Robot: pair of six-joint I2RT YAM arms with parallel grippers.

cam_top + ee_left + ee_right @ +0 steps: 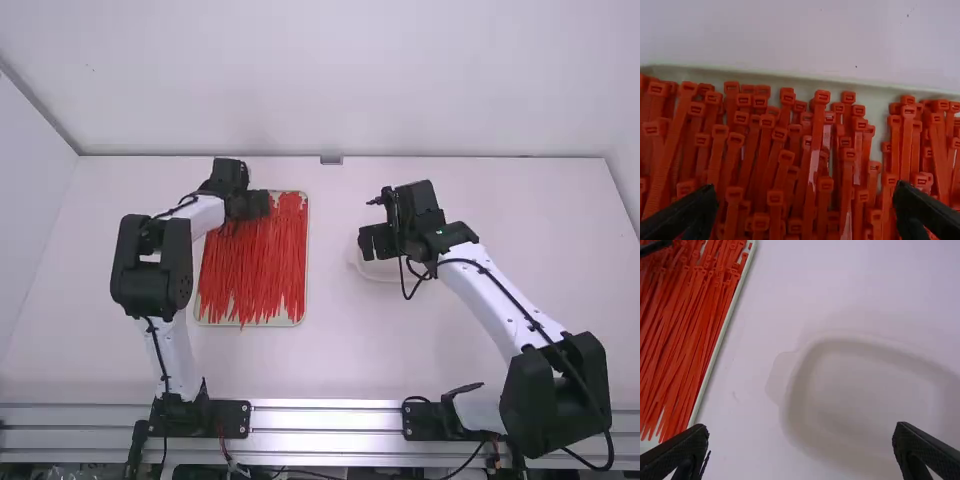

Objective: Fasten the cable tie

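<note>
Nearest you, both arm bases stand at the front edge of the white worktop (330,350). Your left arm (170,350) rises just beside the near end of the tray (304,280), which lies left of the middle. The tray carries a heap of red cable ties (255,265), lying loose and roughly parallel along its length.

Your right arm (490,290) slants up toward the middle of the worktop. The right jaws hang over a shallow white dish (372,272) that sits just right of the tray and apart from it. In the right wrist view these jaws are spread wide, with the dish (865,390) below and between them and the ties (685,325) off to one side.

Farther back, the left jaws are over the far end of the tray. They too stand wide open. The left wrist view shows the ties' square heads (790,130) bunched between them, just short of the tray's pale far rim (870,92). You cannot tell from it whether the jaws touch the ties.
</note>
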